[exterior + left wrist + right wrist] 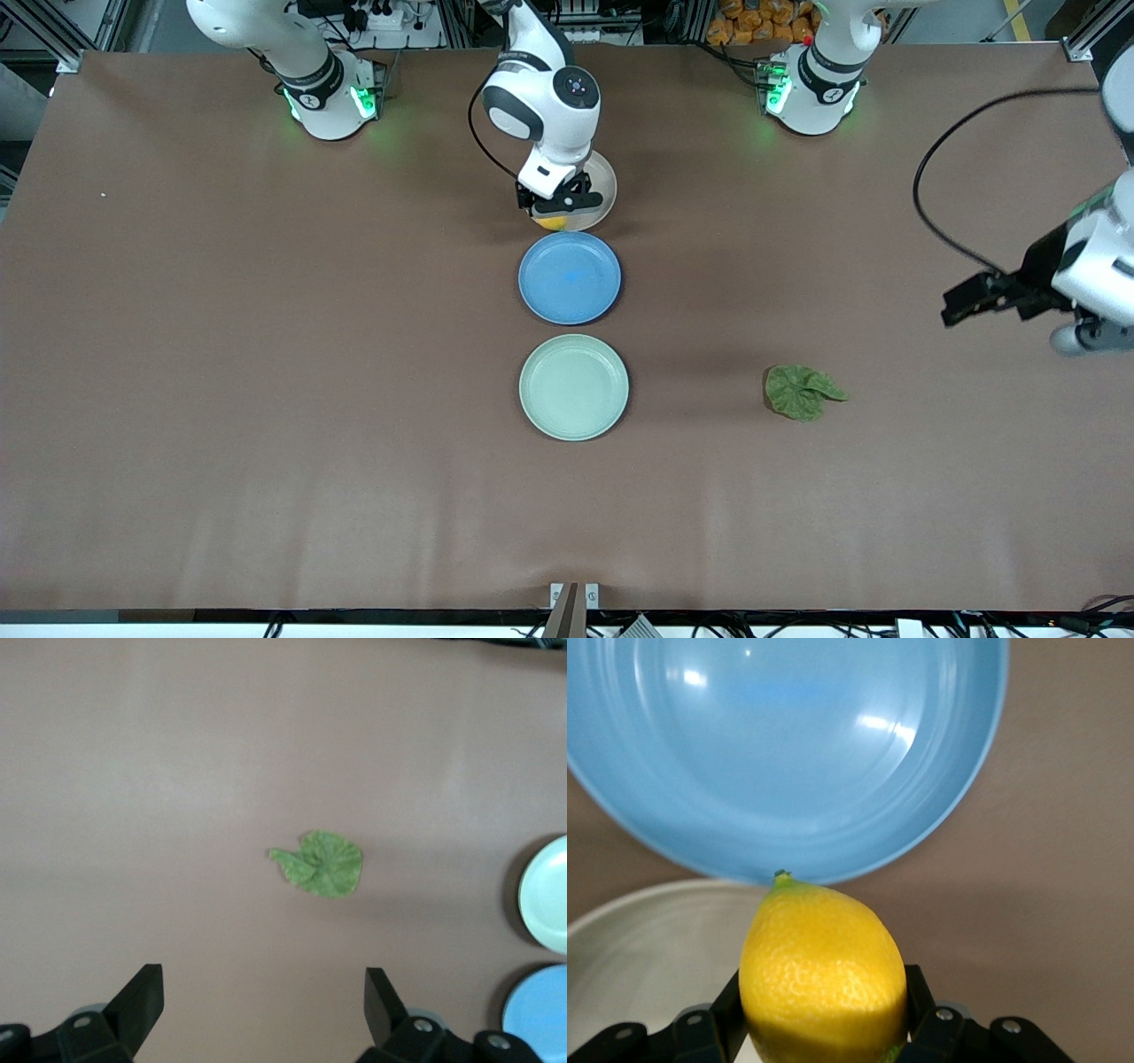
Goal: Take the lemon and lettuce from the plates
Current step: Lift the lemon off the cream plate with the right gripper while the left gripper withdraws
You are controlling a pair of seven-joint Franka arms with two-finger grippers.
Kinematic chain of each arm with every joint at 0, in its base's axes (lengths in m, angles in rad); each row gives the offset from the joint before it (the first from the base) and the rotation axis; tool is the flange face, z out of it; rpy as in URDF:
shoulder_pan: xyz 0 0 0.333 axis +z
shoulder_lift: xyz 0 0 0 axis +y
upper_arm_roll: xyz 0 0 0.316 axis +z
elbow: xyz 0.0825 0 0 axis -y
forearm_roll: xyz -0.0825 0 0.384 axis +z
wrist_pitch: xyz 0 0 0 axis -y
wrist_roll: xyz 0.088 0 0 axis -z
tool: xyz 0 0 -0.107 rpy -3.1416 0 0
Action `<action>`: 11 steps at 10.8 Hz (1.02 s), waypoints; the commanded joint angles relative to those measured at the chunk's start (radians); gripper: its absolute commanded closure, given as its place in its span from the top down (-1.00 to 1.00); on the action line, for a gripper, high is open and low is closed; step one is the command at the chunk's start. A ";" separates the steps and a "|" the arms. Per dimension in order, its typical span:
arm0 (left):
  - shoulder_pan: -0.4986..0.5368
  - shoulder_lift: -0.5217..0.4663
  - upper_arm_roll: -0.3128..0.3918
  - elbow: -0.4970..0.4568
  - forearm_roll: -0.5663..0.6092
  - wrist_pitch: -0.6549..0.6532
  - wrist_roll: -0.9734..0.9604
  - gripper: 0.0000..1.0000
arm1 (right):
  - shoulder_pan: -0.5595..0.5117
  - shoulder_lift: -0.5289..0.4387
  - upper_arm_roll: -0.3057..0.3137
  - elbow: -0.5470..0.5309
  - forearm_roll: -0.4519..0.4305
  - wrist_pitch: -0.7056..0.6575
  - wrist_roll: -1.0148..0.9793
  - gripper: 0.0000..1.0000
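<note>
My right gripper (554, 211) is shut on the yellow lemon (551, 221) over the edge of the beige plate (605, 190) that faces the blue plate. In the right wrist view the lemon (824, 979) fills the space between the fingers of the gripper (824, 1005), above the beige plate (638, 957). The dark green lettuce (802, 392) lies flat on the bare table, toward the left arm's end. The mint green plate (573, 387) has nothing on it. My left gripper (961, 303) is open and empty, up in the air over the table. In the left wrist view the gripper (264, 1001) is apart from the lettuce (321, 865).
A blue plate (569, 277) with nothing on it sits between the beige and mint plates; it also shows in the right wrist view (780, 753). The left wrist view shows the mint plate (549, 895) and the blue plate (542, 1020) at its edge.
</note>
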 commanded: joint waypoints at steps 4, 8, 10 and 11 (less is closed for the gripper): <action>0.017 -0.113 -0.003 -0.037 0.005 -0.102 0.055 1.00 | -0.224 -0.115 0.009 0.017 -0.006 -0.058 -0.068 -1.00; 0.019 -0.176 -0.002 -0.089 0.005 -0.095 0.052 1.00 | -0.438 -0.100 0.007 0.019 -0.008 -0.056 -0.235 -1.00; 0.019 -0.202 -0.002 -0.112 0.006 -0.095 0.042 1.00 | -0.591 -0.088 0.007 0.019 -0.008 -0.050 -0.382 -1.00; 0.019 -0.211 -0.002 -0.117 0.006 -0.095 0.042 1.00 | -0.665 -0.063 0.007 0.028 -0.008 -0.035 -0.448 -1.00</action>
